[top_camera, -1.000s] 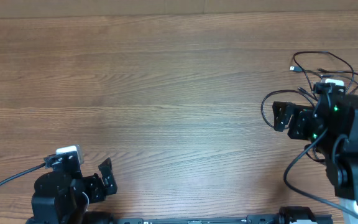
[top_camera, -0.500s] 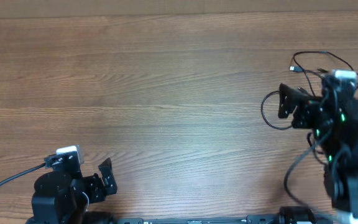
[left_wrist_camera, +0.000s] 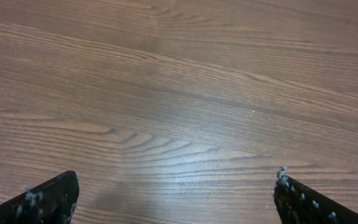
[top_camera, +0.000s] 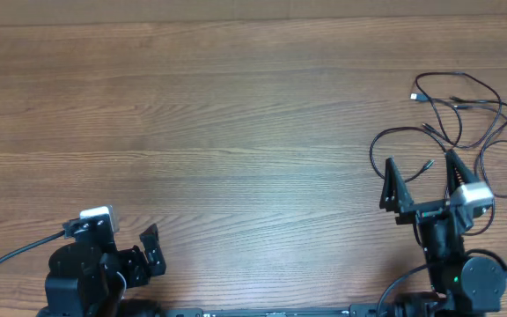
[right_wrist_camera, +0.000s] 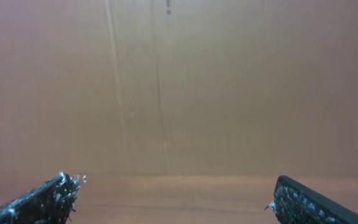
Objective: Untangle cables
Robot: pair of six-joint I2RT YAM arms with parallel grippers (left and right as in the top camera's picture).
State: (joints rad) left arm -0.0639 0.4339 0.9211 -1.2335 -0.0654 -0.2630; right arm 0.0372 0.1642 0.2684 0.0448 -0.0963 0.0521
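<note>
Hovering at the near edge of the cables, the right gripper has its fingers spread wide and holds nothing. The cables lie as one loose tangle on the table. From overhead, a loop runs just outside one finger and a loose end appears to lie between the two. No strand touches a finger. The right wrist view looks out level, over the tangle rather than down at it, and shows no cord between the jaws. The left gripper sits well apart from the cables, also spread and empty, with only bare wood in front of it.

No strand looks separated yet, so the work is at its start.

- **Grabbing too much:** the strands cross closely, so a wide-open pinch dropped into them could catch two or three at once. A pull would then tighten the knot rather than loosen it.
- **Dragging the tangle:** with the left gripper so far from the cables, nothing pins them. A one-sided tug may drag the whole tangle along.
- **Losing the cord:** the cord is far thinner than the fingers and may slip out when they shut.
- **Descending blind:** the wrist camera does not see the cables, so a move down from here is poorly guided.
</note>
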